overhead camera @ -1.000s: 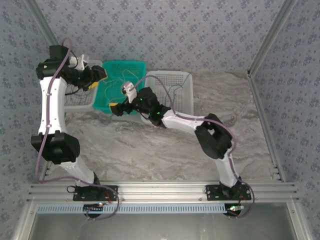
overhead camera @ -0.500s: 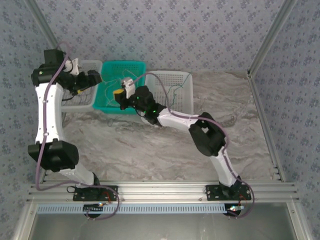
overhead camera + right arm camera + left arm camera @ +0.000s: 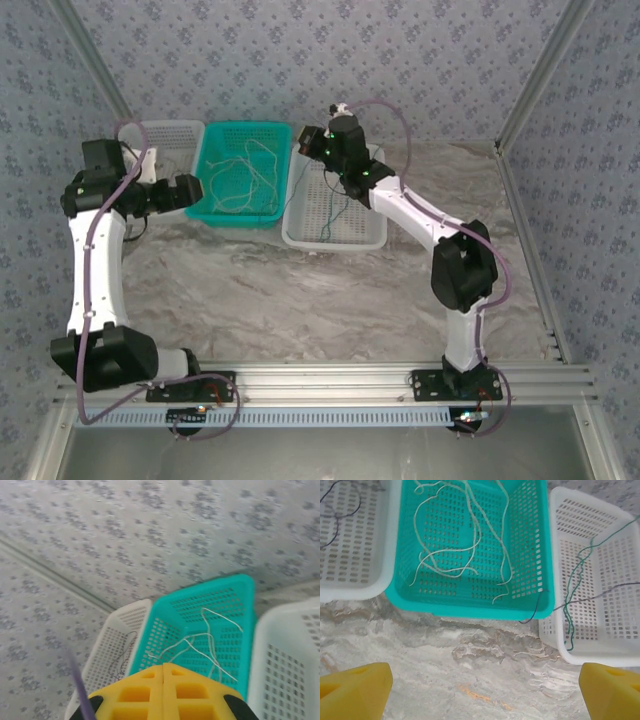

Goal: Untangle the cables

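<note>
Cream cables (image 3: 445, 551) lie inside the teal basket (image 3: 530, 540); a green cable (image 3: 572, 587) and a dark cable (image 3: 600, 592) trail through the white basket (image 3: 580, 525) just right of it. We see the left gripper (image 3: 485, 692) spread wide before it and the right gripper (image 3: 163, 672) pressed closed above it.

Mid basket (image 3: 246, 127) at table's (image 3: 300, 290) far edge, cables (image 3: 243, 175) inside. L basket (image 3: 350, 587) just left of it, R basket (image 3: 600, 652) just right; more cables in both.
</note>
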Controlling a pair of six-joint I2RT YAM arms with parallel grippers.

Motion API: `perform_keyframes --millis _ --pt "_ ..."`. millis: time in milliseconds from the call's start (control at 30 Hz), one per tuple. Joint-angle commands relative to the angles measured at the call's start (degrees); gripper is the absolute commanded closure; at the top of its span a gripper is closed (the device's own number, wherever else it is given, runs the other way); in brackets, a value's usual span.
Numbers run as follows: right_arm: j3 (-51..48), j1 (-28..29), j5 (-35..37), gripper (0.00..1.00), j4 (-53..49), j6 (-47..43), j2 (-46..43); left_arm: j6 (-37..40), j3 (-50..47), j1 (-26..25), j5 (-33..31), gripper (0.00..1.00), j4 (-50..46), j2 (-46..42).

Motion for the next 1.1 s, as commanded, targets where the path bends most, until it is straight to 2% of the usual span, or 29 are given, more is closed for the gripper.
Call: perform_keyframes --millis 0,67,100,133,200,267,367,533,633,733,833,867,900,933,1000,1067 --pt "4.6 1.4 -3.0 1.0 -6.3 2.4 -0.5 1.8 -2.0 0.1 18.0 0.06 8.6 -3.9" --pt "7.9 1.3 -3.8 1.0 -11.4 3.8 0.6 -0.3 -5.0 -1.1 34.1 0.07 17.5 -7.6" --pt "9.4 1.0 -5.0 1.0 -13.5 5.5 1.1 -1.1 -6.6 -2.5 38.7 0.07 22.2 -10.1" --pt "10.4 0.8 -6.4 1.0 -14.7 7.4 1.5 -1.0 -7.4 -4.1 39.6 0.07 24.5 -12.3" --pt "11.4 0.7 -9.9 1.0 -14.1 10.4 1.8 -0.7 -8.8 -9.1 34.1 0.05 26.9 -16.7" --pt "12.4 1.6 -10.4 1.0 -14.4 11.7 1.5 -1.6 -10.7 -14.6 31.9 0.06 29.7 -17.9" --pt "15.4 3.0 -9.1 1.0 -18.4 11.9 0.9 -1.4 -13.8 -22.4 24.2 0.14 32.1 -16.8" --pt "21.0 4.4 -9.6 1.0 -25.6 13.6 1.4 0.0 -24.3 -31.4 10.6 0.13 48.9 -16.2" --pt "22.2 5.6 -10.1 1.0 -26.2 13.6 1.0 -0.9 -26.1 -33.0 7.1 0.11 56.7 -11.9" --pt "22.3 7.2 -9.5 1.0 -26.5 13.3 0.2 -3.7 -26.3 -33.5 0.4 0.08 63.1 -7.1" --pt "22.2 8.5 -9.0 1.0 -27.1 13.0 -0.5 -7.6 -31.1 -33.3 -6.0 0.04 78.0 -5.9" --pt "22.1 8.7 -8.7 1.0 -27.5 12.8 -0.7 -8.3 -31.8 -33.2 -6.7 0.08 80.9 -5.6" --pt "22.0 9.0 -8.4 1.0 -28.1 12.6 -1.0 -8.8 -31.3 -33.2 -7.1 0.2 81.4 -5.2" --pt "22.0 9.0 -8.1 1.0 -28.4 12.4 -1.2 -8.9 -30.6 -33.0 -7.2 0.38 80.6 -4.9" --pt "21.4 9.0 -7.0 1.0 -29.1 11.8 -1.6 -8.8 -29.2 -32.8 -6.4 0.99 77.5 -5.2" --pt "20.7 8.7 -6.2 1.0 -29.8 11.3 -1.9 -9.0 -29.1 -32.6 -5.1 1.0 76.2 -6.9"
